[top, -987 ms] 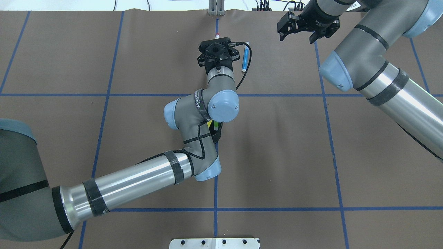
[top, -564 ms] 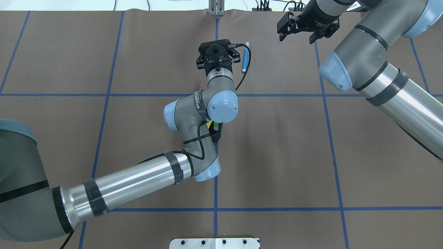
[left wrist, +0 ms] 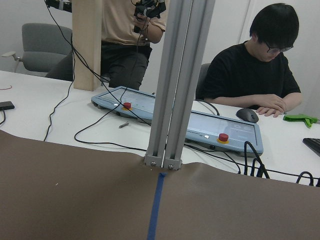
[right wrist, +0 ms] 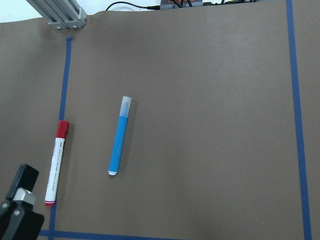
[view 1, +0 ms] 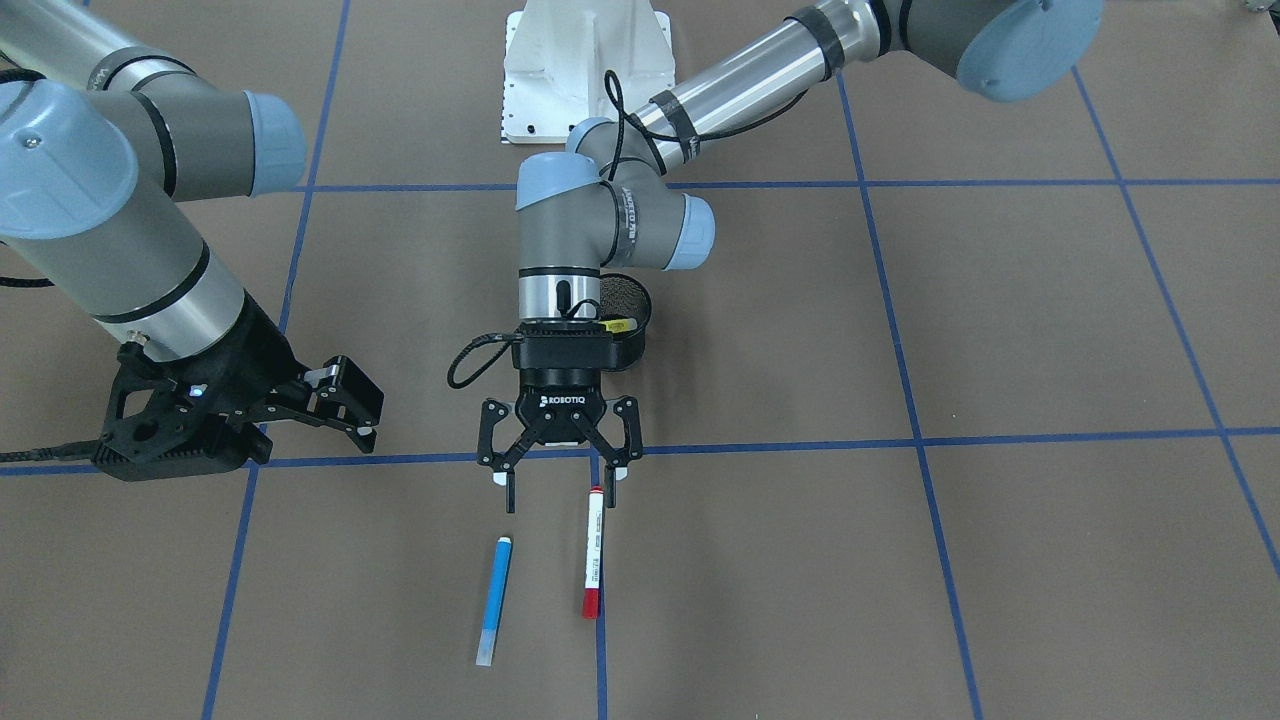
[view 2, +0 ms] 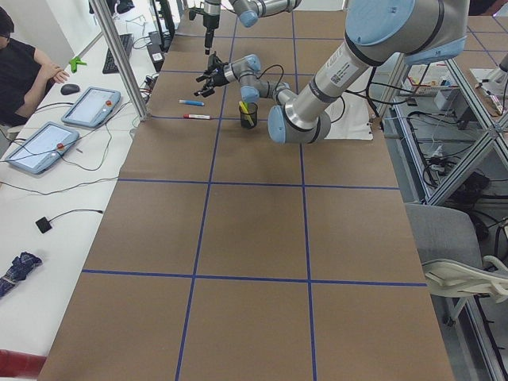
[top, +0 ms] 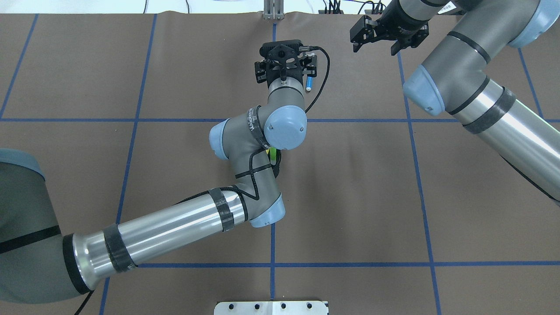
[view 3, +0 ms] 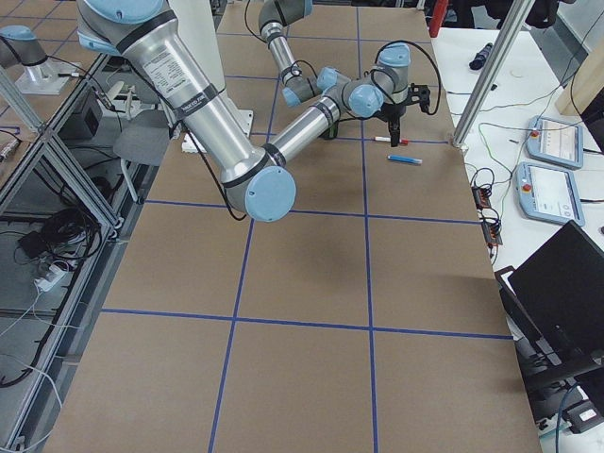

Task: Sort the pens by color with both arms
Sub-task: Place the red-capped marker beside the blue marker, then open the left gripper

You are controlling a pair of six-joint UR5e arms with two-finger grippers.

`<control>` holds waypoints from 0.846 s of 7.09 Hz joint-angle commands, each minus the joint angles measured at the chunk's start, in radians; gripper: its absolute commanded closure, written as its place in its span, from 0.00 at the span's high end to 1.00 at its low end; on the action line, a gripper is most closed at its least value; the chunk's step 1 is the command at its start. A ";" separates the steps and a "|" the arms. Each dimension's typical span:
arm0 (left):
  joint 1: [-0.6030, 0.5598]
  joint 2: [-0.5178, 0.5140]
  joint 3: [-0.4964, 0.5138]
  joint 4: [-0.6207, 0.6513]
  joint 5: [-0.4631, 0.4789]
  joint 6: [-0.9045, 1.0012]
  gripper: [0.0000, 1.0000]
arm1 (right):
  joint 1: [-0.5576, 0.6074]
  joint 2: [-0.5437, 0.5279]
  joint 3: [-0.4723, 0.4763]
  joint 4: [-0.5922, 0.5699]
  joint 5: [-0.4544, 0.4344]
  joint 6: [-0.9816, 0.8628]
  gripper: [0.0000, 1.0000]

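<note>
The blue pen [view 1: 494, 600] and the white pen with red cap [view 1: 593, 553] lie side by side on the brown table, apart. My left gripper [view 1: 560, 495] hovers open just behind their near ends, one fingertip next to the red pen's end. In the overhead view it [top: 286, 61] covers the red pen and most of the blue pen [top: 309, 83]. The yellow pen [view 1: 618, 324] and green pen [top: 272, 154] stand in the black mesh cup [view 1: 628, 300]. My right gripper [view 1: 355, 400] is open and empty, to the side. The right wrist view shows both the blue pen [right wrist: 119, 142] and the red pen [right wrist: 56, 162].
An aluminium post [left wrist: 172, 85] stands at the table's far edge, with operators and tablets behind it. The white bolted base [view 1: 585, 70] is at the robot's side. Blue tape lines [view 1: 900, 440] grid the table.
My left gripper has moved toward the blue pen and slightly farther out, now covering most of it in the overhead view. The right arm has hardly moved.
</note>
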State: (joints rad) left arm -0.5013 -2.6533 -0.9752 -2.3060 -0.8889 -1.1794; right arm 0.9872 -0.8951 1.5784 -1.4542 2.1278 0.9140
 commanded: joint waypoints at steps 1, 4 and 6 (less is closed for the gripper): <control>-0.080 0.016 -0.056 0.008 -0.196 0.095 1.00 | -0.001 0.005 0.008 0.000 0.052 0.002 1.00; -0.184 0.114 -0.144 0.055 -0.472 0.205 1.00 | -0.001 0.002 0.035 -0.014 0.148 0.009 1.00; -0.285 0.154 -0.154 0.102 -0.708 0.256 1.00 | -0.042 -0.002 0.034 -0.017 0.173 0.011 1.00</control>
State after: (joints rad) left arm -0.7301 -2.5243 -1.1219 -2.2272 -1.4649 -0.9547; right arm 0.9699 -0.8953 1.6119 -1.4690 2.2863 0.9233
